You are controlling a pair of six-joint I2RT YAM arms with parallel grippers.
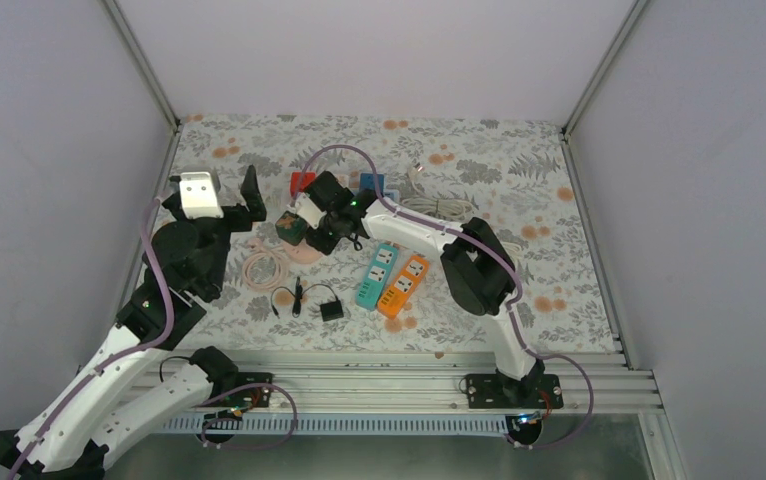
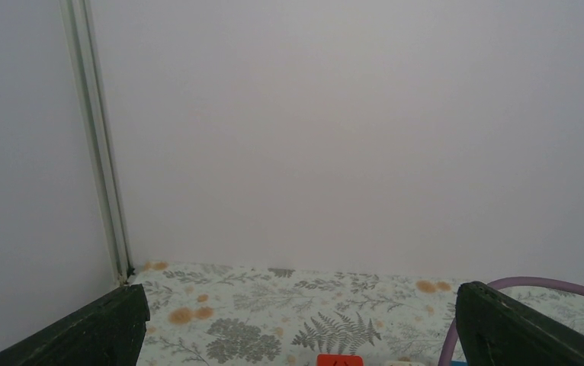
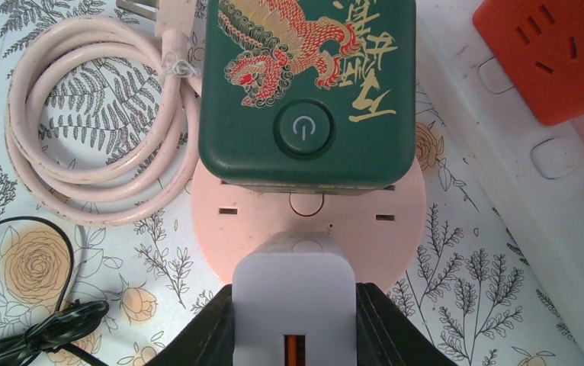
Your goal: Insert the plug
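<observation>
Along the near edge of the counter (image 1: 559, 320) we count one black adapter (image 1: 331, 310) with its thin lead, and just beyond it two long strips lying side by side, the teal strip (image 1: 376, 274) and the orange strip (image 1: 404, 286).

Toward the middle lies one coiled pink cable (image 3: 91, 130), and beside it the one pink round socket (image 3: 396, 229). Here the task is in hand. The right end effector (image 3: 295, 329) pinches the single white plug (image 3: 293, 286) between its fingers, upright, over the near part of the round socket. We cannot tell whether the prongs have entered or only hover, since the plug body hides them. We judge this to be the lining-up step, just ahead of seating.

The next move calls for the prongs to meet the slots squarely, then a straight press down with no tilt. Room is tight. The green cube (image 3: 308, 84), with its dragon print and power button, sits on the far part of the same socket, just beyond the plug.

Farther back we count two more cubes, the red cube (image 3: 552, 53) and the blue cube (image 1: 371, 183), which makes three cubes in all. There is also one white strip (image 3: 502, 152).

At the far left corner the left end effector (image 2: 302, 305) hangs with its fingers spread wide. It holds nothing and is well apart from the work.
</observation>
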